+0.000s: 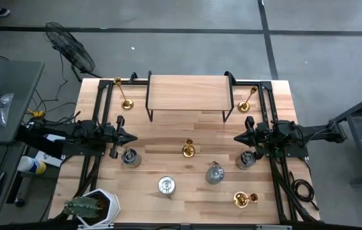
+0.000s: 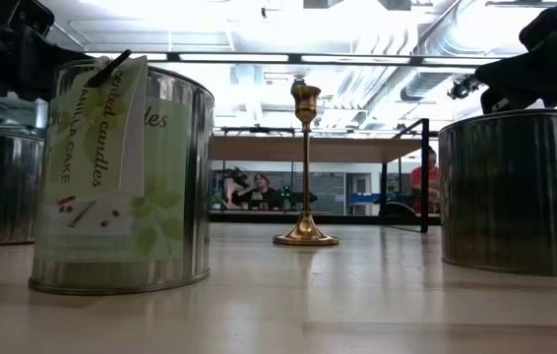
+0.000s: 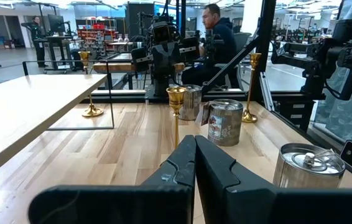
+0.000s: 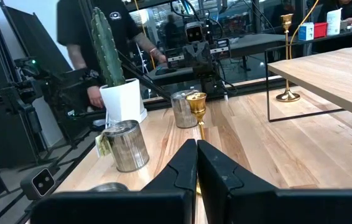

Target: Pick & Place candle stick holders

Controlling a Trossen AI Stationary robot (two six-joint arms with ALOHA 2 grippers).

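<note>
- Nothing moved yet, I judge: gold candlesticks point(image 1: 188, 149) and silver holders point(image 1: 165, 185) sit scattered on the surface point(image 1: 168, 131)
- My left fingers point(image 1: 130, 137) and right fingers point(image 1: 238, 137) are closed, empty

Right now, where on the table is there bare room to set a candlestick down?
Bare wood runs between the wooden riser and the center gold candlestick, flanked by the left end effector and the right end effector, both shut. The front half is crowded: silver tins, a gold candlestick and the cactus pot.
</note>
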